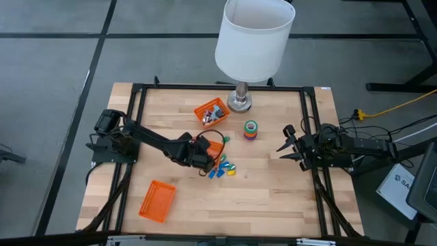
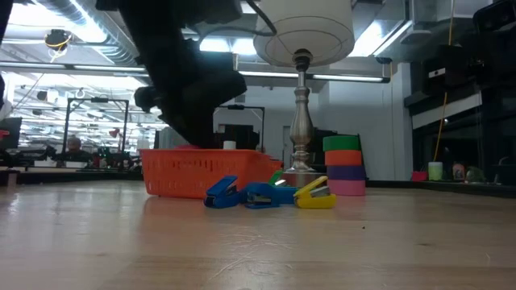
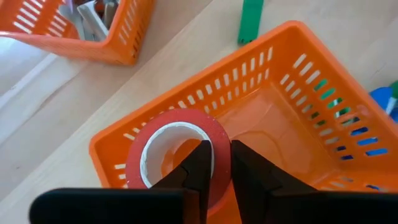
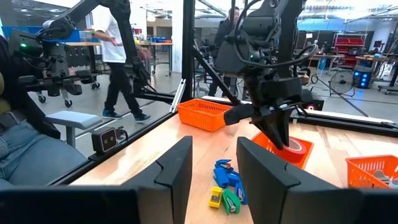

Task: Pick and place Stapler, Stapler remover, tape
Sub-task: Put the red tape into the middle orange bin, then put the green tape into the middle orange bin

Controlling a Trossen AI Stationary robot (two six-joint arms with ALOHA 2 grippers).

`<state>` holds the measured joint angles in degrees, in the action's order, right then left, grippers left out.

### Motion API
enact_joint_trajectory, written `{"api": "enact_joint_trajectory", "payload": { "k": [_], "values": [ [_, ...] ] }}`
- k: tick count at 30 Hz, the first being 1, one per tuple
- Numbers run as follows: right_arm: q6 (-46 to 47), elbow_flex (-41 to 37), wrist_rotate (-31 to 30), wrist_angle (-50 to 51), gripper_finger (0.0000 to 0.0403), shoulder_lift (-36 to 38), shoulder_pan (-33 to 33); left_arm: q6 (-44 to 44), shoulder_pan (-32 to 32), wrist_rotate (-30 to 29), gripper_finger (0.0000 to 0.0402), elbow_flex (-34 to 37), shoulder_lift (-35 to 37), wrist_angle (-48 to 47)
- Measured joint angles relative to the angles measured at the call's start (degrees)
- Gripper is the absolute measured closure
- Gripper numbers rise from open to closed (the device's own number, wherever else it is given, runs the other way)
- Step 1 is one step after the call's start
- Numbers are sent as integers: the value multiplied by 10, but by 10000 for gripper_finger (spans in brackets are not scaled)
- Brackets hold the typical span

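Table: pale wooden boards (image 1: 273, 191) with a visible grain, framed by dark metal rails; a concrete floor lies around it.
Lamp: a white drum shade (image 1: 254, 37) on a turned silver stem with a round base, standing at the table's far edge.
Middle basket: orange slotted plastic (image 3: 292, 93), rectangular, with thin glossy walls; it sits near the table's centre.
Red tape: a flat ring (image 3: 177, 152) with a white inner core and hollow centre, lying inside the middle basket against one corner.
Left gripper: reaches down into that basket (image 3: 214, 171); its dark fingers pinch the ring's wall, one inside the hole and one outside, with only a narrow gap between them.
Tape stack: four rolls piled upright (image 2: 347, 165), green, orange, purple and pink from the top, just beside the lamp base.
Small staplers: blue, green and yellow angular pieces (image 2: 266, 193) heaped on the wood just in front of the middle basket.
Far basket: orange (image 1: 210, 111), near the lamp, holding small mixed items too tiny to name.
Near basket: orange (image 1: 157, 200), lying alone at the table's front left.
Right gripper: hovers at the table's right side (image 1: 287, 145), fingers partly open, holding nothing.
Hidden: the left arm's bulk blocks most of the middle basket from above.
Background: a person walks past in the room beyond.
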<state>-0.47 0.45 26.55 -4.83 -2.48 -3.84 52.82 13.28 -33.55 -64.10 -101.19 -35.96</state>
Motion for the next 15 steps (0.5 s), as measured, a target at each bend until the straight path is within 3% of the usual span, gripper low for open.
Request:
{"api": "enact_joint_trajectory", "payload": {
  "k": [15],
  "values": [
    [0,0,0,1,274,0,0,-35,-13,5,316,0,0,0]
  ]
}}
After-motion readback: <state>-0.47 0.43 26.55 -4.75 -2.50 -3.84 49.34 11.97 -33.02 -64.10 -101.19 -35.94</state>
